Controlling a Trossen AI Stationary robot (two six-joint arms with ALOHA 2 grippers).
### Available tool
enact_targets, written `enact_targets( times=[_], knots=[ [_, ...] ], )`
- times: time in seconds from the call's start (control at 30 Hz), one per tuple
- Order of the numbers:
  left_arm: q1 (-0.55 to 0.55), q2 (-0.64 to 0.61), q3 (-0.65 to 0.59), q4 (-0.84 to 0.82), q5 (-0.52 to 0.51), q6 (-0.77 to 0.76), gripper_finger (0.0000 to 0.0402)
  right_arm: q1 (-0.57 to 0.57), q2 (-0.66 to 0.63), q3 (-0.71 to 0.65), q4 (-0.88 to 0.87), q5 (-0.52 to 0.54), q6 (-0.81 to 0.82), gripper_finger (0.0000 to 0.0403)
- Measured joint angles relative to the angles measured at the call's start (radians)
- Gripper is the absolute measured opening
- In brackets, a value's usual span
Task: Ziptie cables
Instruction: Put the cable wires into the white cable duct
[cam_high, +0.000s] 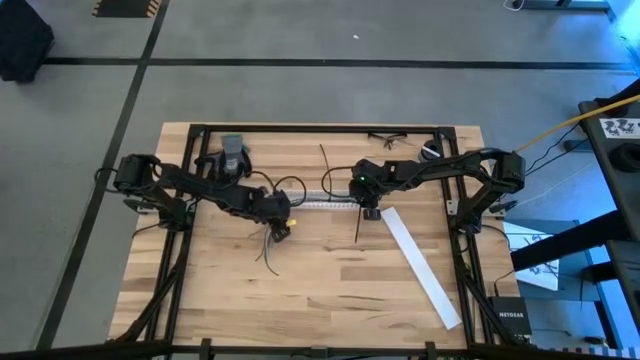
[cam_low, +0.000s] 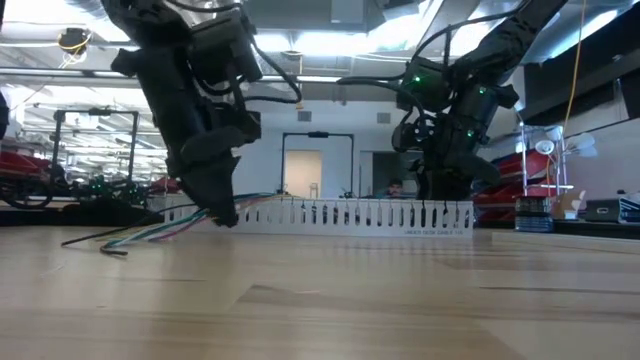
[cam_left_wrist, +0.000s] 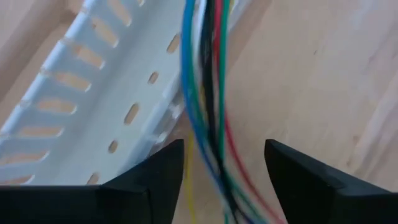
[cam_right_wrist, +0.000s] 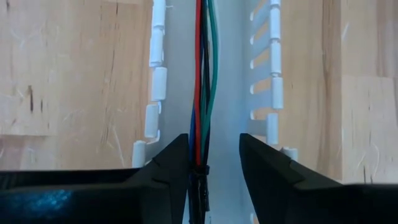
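Wooden table (cam_high: 330, 285), workshop room behind. Cables (cam_left_wrist: 208, 112) limp and light, bound to splay if grabbed near the loose ends, so best pinched where the strands run tight together, close to the white slotted channel (cam_low: 400, 215). Running along inside that channel, spilling out past its left end onto the wood. Left gripper (cam_left_wrist: 224, 158) spread, strands passing between the fingers, not clamped. Right gripper (cam_right_wrist: 214, 155) at the other end, straddling the bundle; pinching or not, can't tell. Loose zipties (cam_high: 325, 160) lying nearby.
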Motion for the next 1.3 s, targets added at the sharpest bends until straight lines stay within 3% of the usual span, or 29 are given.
enact_targets(
  times=[0.2,0.37,0.5,0.63,0.83,1.07,1.2,1.3],
  knots=[
    [0.000,0.000,-0.006,-0.019,-0.008,0.083,0.0136,0.000,0.000,0.000,-0.001,0.000,0.013,0.0137],
    [0.000,-0.001,0.063,-0.185,-0.016,0.191,0.0050,0.000,0.000,0.000,-0.003,0.000,0.014,0.0137],
    [0.000,-0.001,0.146,-0.366,-0.025,0.296,0.0008,0.000,0.000,0.001,-0.003,-0.003,0.014,0.0137],
    [0.000,-0.002,0.246,-0.534,-0.113,0.399,0.0011,0.000,0.000,0.001,0.000,-0.006,0.015,0.0137],
    [0.013,-0.003,0.299,-0.585,-0.206,0.600,0.0019,0.000,-0.001,0.001,-0.004,-0.005,0.015,0.0137],
    [0.063,0.001,0.285,-0.554,-0.168,0.650,0.0018,0.000,-0.001,0.001,-0.007,-0.010,0.020,0.0138],
    [0.074,0.003,0.231,-0.503,-0.050,0.652,0.0050,0.000,-0.001,0.001,-0.011,-0.014,0.020,0.0137],
    [0.071,0.006,0.196,-0.482,-0.037,0.649,0.0087,0.000,-0.002,0.001,-0.012,-0.016,0.019,0.0137]
  ],
)
